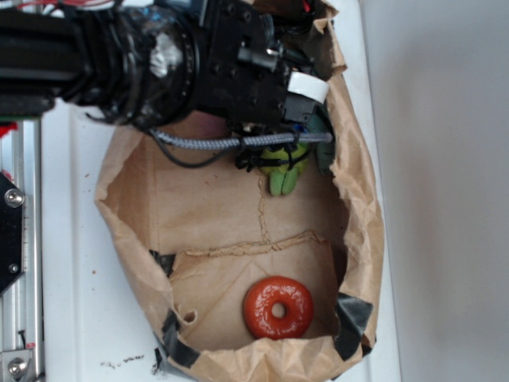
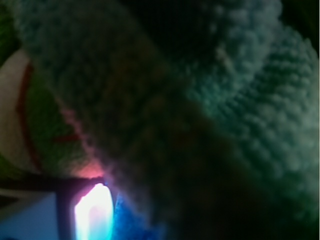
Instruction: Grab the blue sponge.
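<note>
Wrist view smothered by teal cloth (image 2: 240, 100), blue sponge (image 2: 127, 220) barely showing — pincer hidden

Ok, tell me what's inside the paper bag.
Inside the paper bag: a red donut and a green plush frog, partly under the arm. A teal cloth fills the wrist view, with a blue sliver below it; the rest is hidden.

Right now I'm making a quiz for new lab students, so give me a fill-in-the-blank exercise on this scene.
1. The red doughnut lies inside a crumpled brown ____ bag.
2. In the exterior view, the plush frog is coloured ____.
3. The wrist view is filled mostly by a teal terry ____.
4. A patch of bright ____ sponge shows at the wrist view's bottom edge.

Missing words: paper; green; cloth; blue
</note>
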Controlling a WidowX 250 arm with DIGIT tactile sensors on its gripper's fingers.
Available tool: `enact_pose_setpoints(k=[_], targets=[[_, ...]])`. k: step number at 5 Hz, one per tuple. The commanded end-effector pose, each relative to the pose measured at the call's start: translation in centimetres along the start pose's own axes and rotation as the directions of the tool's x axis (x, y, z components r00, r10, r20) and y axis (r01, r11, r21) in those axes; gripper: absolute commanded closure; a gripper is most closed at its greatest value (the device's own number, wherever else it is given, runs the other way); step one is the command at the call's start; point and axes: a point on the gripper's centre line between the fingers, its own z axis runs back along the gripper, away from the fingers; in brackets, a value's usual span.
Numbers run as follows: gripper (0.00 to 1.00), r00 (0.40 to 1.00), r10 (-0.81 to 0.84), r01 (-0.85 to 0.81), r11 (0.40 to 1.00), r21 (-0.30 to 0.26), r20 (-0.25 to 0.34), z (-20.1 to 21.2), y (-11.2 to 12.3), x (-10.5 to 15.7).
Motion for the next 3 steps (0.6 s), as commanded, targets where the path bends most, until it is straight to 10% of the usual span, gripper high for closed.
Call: enact_pose_setpoints(k=[1, 3], targets=[[1.00, 0.998, 0.051, -0.051, 0.999, 0.003, 0.026, 0.2, 0.0, 0.8], [1.00, 1.000, -0.012, 0.012, 1.000, -0.027, 0.011, 2.9, 1.1, -1.4]])
